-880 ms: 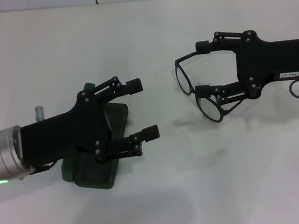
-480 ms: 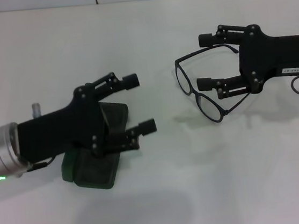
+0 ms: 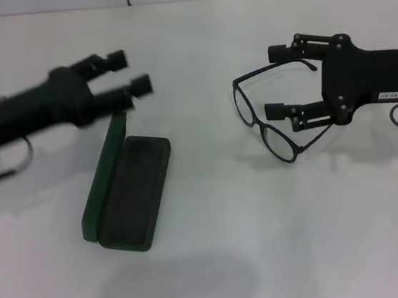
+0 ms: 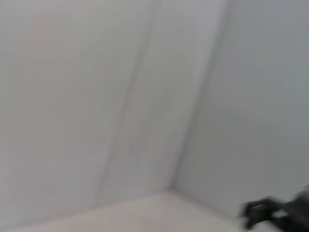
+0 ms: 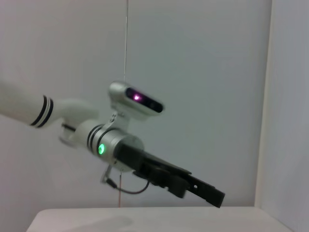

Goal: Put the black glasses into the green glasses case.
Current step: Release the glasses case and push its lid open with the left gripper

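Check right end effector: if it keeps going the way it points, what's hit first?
Probably the left arm or the wall across; the black glasses lie on the table, well below the open right end effector fingers; beyond them open air, depth unclear.

Counted on the white surface (image 3: 219, 262): one pair of black glasses (image 3: 267, 116) at about two o'clock, and one green glasses case (image 3: 128, 193) at about eight o'clock — a single hinged piece, lid and tray together. Two tools — the left tool (image 3: 127, 72) near ten o'clock, the right tool (image 3: 275, 80) near two.
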`<state>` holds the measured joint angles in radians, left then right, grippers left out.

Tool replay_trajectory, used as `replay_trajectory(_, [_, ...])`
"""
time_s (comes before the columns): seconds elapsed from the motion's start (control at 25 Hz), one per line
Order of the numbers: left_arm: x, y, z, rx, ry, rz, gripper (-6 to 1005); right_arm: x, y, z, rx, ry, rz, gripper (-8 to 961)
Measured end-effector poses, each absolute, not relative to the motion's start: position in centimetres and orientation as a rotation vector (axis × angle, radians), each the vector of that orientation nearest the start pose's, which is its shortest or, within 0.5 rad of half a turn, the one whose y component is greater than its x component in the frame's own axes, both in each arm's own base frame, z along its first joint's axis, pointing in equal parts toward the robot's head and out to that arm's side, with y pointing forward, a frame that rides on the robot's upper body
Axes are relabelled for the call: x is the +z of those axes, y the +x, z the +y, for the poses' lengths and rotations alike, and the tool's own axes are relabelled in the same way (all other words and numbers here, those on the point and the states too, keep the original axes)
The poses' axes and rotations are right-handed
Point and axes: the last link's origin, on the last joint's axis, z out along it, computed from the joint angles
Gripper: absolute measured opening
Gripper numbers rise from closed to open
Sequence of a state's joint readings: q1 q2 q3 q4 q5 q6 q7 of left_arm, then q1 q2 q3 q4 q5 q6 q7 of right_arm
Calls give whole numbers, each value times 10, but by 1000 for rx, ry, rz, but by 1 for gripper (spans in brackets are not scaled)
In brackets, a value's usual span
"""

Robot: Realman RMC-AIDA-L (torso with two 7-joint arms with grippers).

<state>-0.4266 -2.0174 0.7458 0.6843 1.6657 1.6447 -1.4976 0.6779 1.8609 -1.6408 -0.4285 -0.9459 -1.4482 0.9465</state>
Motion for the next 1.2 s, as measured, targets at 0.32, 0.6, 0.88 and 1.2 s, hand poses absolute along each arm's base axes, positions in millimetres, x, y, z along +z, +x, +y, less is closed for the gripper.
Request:
replay_trajectory(0.32, [80,-264,338,-422,-2534,-1072,872,-4,191,359,939,-2788,-72,853])
replay_trajectory(0.6, [69,-250,330,-136,-2531,-1234,872,-6,189,359,915,-2807,-99,849])
replay_trajectory(0.88, [51,-249,327,15,-2499,-1280,871,-6,186,360,876,-2825,-161,845])
replay_trajectory(1.2, [43,-249,333,70,-2460,-1282,870,-5,184,360,859,-2831,-202,841])
